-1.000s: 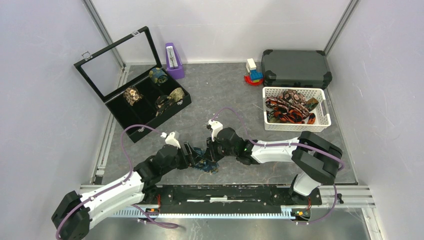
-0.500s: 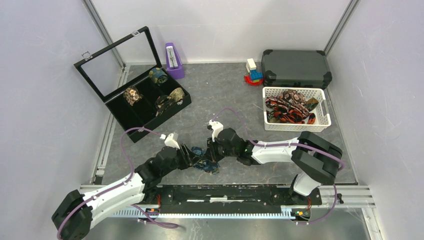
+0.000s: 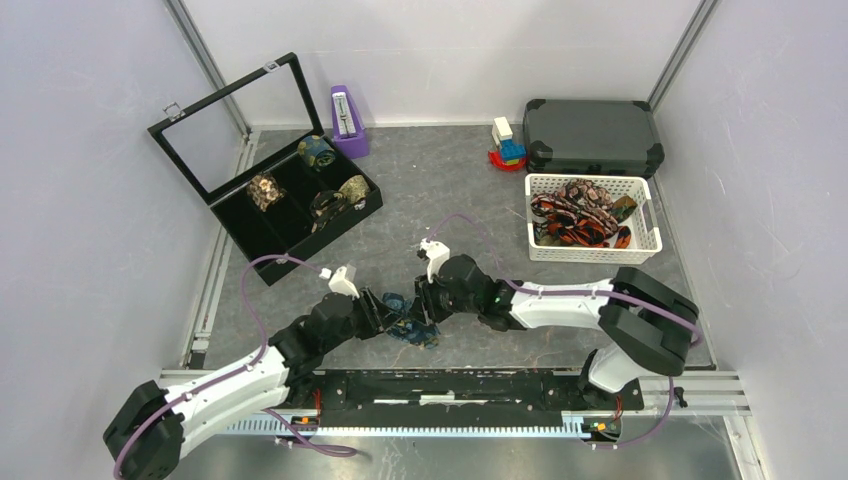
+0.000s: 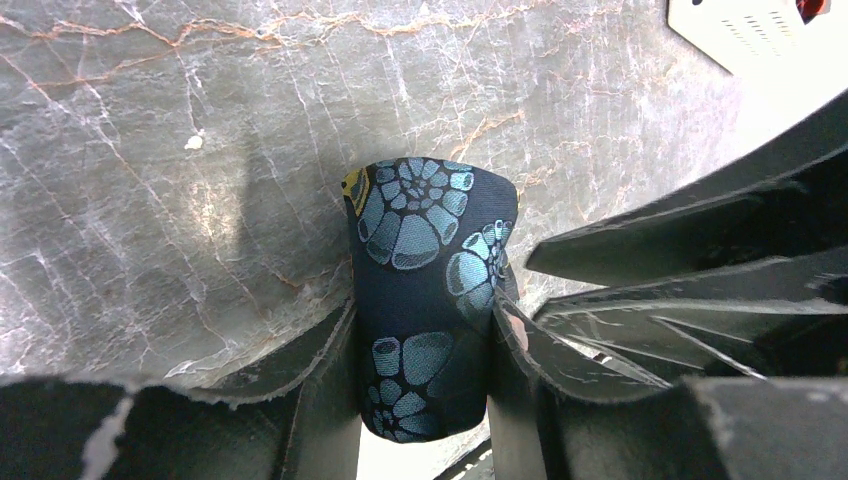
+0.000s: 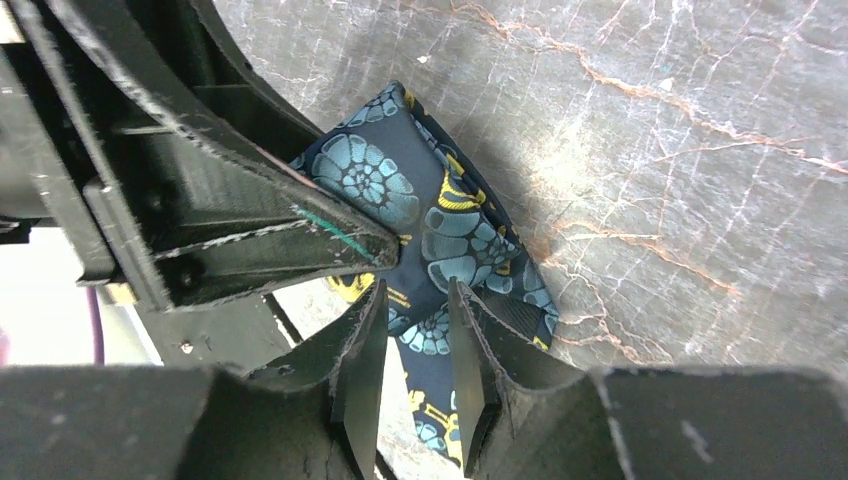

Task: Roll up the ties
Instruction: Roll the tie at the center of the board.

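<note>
A dark navy tie [image 3: 409, 325] with blue and gold flowers lies partly coiled on the grey table near the front, between my two grippers. In the left wrist view, my left gripper [image 4: 425, 335] is shut on the tie's coil [image 4: 425, 260], one finger on each side. In the right wrist view, my right gripper [image 5: 415, 340] is slightly open over a fold of the same tie [image 5: 430, 215], whose tail runs down between the fingers. From above, the left gripper [image 3: 393, 316] and right gripper [image 3: 424, 311] meet at the tie. More loose red-orange and brown ties [image 3: 575, 215] lie in a basket.
An open black display box [image 3: 262, 232] at the back left holds several rolled ties. A white basket [image 3: 645, 245] stands at the right. A purple metronome [image 3: 348, 120], toy blocks [image 3: 507, 145] and a dark case [image 3: 592, 135] line the back wall.
Both grippers stay at the navy tie. The left gripper has closed and the right arm's elbow has moved a little to the right.
</note>
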